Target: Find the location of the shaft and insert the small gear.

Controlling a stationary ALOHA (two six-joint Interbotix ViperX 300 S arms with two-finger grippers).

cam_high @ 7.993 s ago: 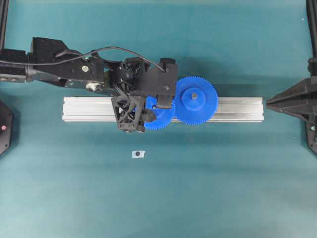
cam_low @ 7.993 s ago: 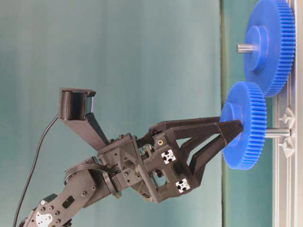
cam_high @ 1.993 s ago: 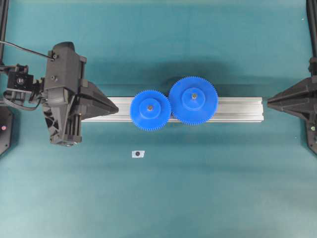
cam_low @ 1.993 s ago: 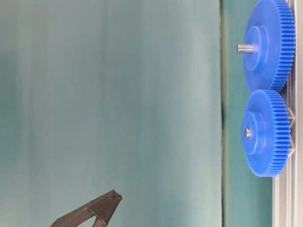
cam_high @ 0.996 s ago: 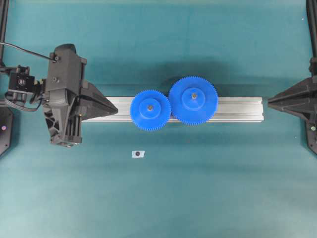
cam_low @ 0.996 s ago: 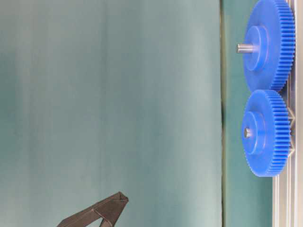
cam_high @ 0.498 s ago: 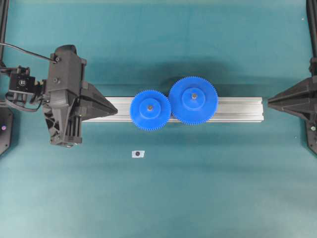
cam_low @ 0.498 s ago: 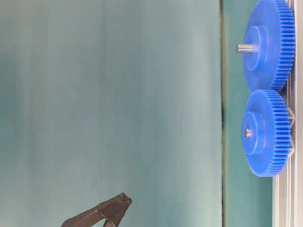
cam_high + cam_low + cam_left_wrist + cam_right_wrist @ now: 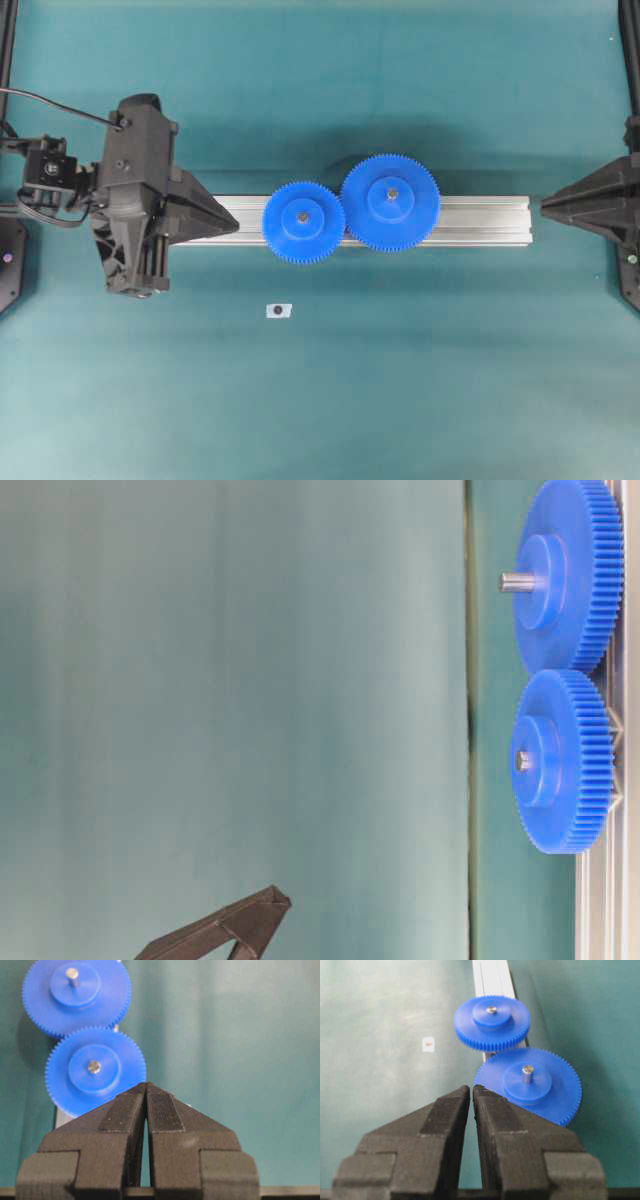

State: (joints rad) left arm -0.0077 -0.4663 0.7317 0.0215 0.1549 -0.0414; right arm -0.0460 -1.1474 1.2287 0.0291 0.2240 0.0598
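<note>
A teal mat [image 9: 420, 400] covers the whole work surface (evenly lit, faintly mottled).

Small gear [image 9: 303, 222] — blue, flat, seated on the shaft [image 9: 93, 1065] — tip showing.

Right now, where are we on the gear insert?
Looks done: the small gear sits on the rail, the shaft tip showing through its hub, teeth against the larger gear. In hand: nothing; the left gripper is shut and clear of it, the right gripper shut and parked. Left: nothing visible.
</note>
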